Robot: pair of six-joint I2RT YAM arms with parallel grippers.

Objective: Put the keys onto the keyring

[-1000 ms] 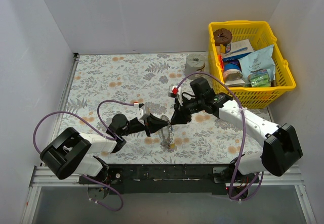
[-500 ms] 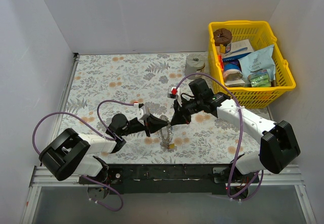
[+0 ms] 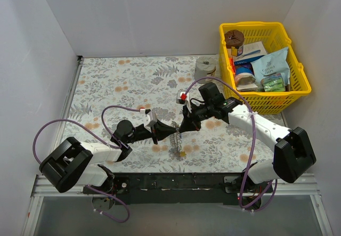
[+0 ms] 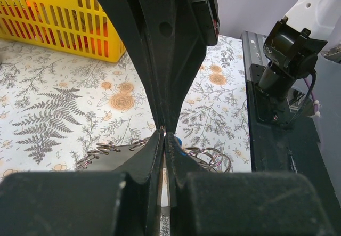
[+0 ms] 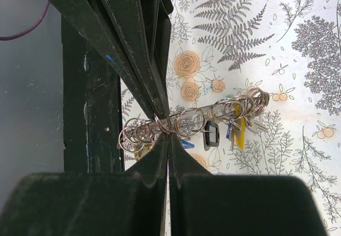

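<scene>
We count two arms, the left arm (image 3: 96, 151) and the right arm (image 3: 256, 123), and one hand on each: the left hand (image 3: 171, 131) and the right hand (image 3: 180, 130). There is one keyring (image 5: 197, 120), strung with small wire loops (image 5: 136, 135) (too crowded for us to number). On it we make out one yellow key (image 5: 238, 132), two blue keys (image 5: 186, 144) and one black tag (image 5: 211, 135). The table (image 3: 122, 81) carries one yellow basket (image 3: 299, 91) and one grey roll (image 3: 205, 65).
</scene>
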